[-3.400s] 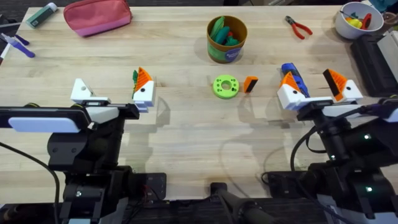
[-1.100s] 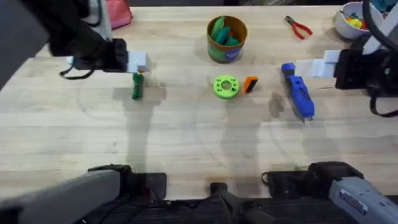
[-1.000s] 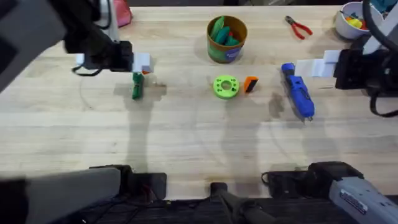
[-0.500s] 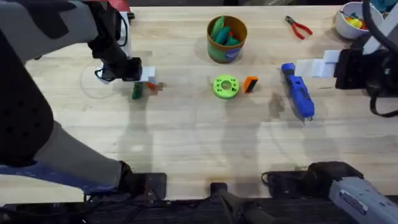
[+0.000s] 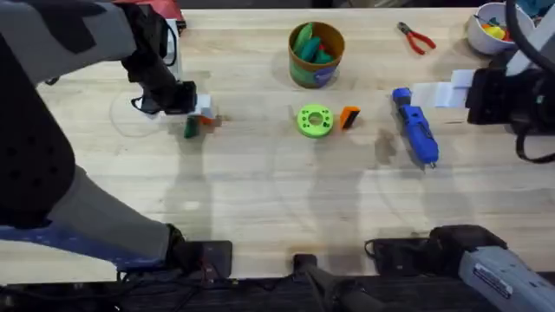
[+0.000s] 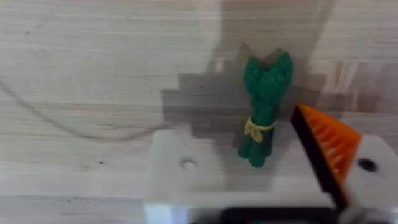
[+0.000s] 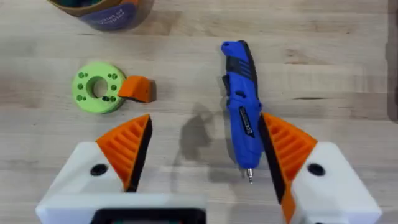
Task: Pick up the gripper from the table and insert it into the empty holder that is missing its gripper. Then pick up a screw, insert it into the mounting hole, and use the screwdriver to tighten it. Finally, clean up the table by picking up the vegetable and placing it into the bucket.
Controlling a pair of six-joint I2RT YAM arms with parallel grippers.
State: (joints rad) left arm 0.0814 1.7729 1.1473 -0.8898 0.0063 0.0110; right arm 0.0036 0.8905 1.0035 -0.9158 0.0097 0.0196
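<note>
On table left of middle, well apart from bucket (image 5: 316,54): vegetable (image 6: 264,106), lying flat, stalk end between spread fingers of left gripper (image 5: 201,114), not yet pinched. Probably light and slightly soft, knobbly enough not to slip. Best taken across the stalks near the yellow tie. Long axis roughly near-to-far in the overhead view, budded tips pointing away from the fingers. Right gripper (image 7: 202,155) spread too, empty, above screwdriver (image 7: 241,106).
</note>
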